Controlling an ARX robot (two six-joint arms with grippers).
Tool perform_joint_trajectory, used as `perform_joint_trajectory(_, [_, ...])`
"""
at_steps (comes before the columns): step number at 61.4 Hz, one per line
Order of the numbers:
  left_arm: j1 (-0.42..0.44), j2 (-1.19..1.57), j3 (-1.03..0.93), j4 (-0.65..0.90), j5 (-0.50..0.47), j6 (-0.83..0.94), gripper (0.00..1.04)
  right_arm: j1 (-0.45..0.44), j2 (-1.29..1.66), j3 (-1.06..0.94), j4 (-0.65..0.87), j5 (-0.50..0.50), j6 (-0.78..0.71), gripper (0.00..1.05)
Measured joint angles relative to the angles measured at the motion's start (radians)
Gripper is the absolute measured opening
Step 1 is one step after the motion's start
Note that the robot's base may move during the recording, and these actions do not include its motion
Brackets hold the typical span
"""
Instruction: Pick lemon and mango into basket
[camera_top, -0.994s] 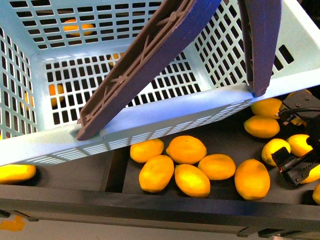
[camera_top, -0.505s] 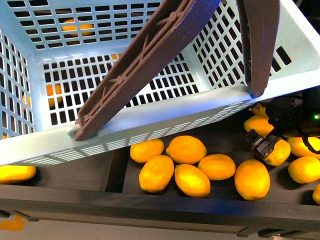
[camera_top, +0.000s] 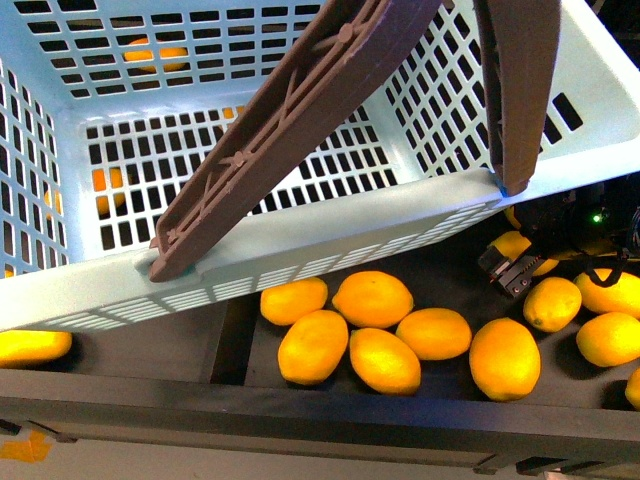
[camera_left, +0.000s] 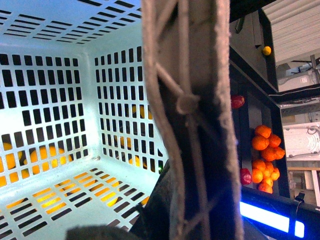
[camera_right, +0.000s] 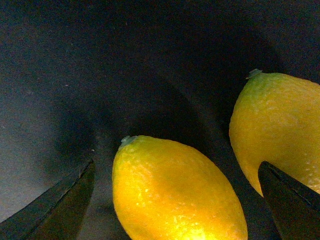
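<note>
The right gripper has moved up from the lower fruit to just under the basket rim. The lemon lies between its wide-spread fingers — touching neither, stem tip pointing away from the wrist, long axis slanted across the gap. A second lemon sits just beside one finger — the mangoes lie well apart.

Bright from above in the front view, washed out bluish on the near rim of the light turquoise slotted plastic basket. Blurred on the close brown swing handle. Dim, shadowed around the small oval yellow lemon.
</note>
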Motion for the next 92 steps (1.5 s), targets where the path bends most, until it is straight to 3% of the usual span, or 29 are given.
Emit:
perform_joint_trajectory(15, [0.000,0.000,0.000,0.000,0.000,0.000,0.05,-0.011,0.030,0.017,-0.005,-0.002,-0.001,0.94])
perform_joint_trajectory(22, [0.000,0.000,0.000,0.000,0.001,0.000,0.05,-0.014,0.036,0.028,-0.010,0.004,-0.002,0.71])
perform_joint_trajectory(29, [0.000,0.000,0.000,0.000,0.000,0.000,0.05,-0.019,0.036,0.029,-0.014,-0.001,-0.001,0.57])
perform_joint_trajectory(45, [0.000,0.000,0.000,0.000,0.000,0.000,0.05,-0.074,-0.050,-0.061,0.017,-0.050,0.075,0.56])
perform_joint_trajectory(66, [0.000,0.000,0.000,0.000,0.000,0.000,0.05,-0.180,-0.504,-0.333,0.093,-0.230,0.268,0.56])
perform_joint_trajectory(72, [0.000,0.000,0.000,0.000,-0.001,0.000,0.05,-0.201,-0.716,-0.415,0.080,-0.286,0.400,0.56])
perform_joint_trajectory(81, [0.000,0.000,0.000,0.000,0.001,0.000,0.05,-0.182,-0.918,-0.437,0.050,-0.295,0.556,0.56])
perform_joint_trajectory(92, [0.000,0.000,0.000,0.000,0.000,0.000,0.05,-0.064,-1.080,-0.436,0.012,-0.261,0.728,0.56])
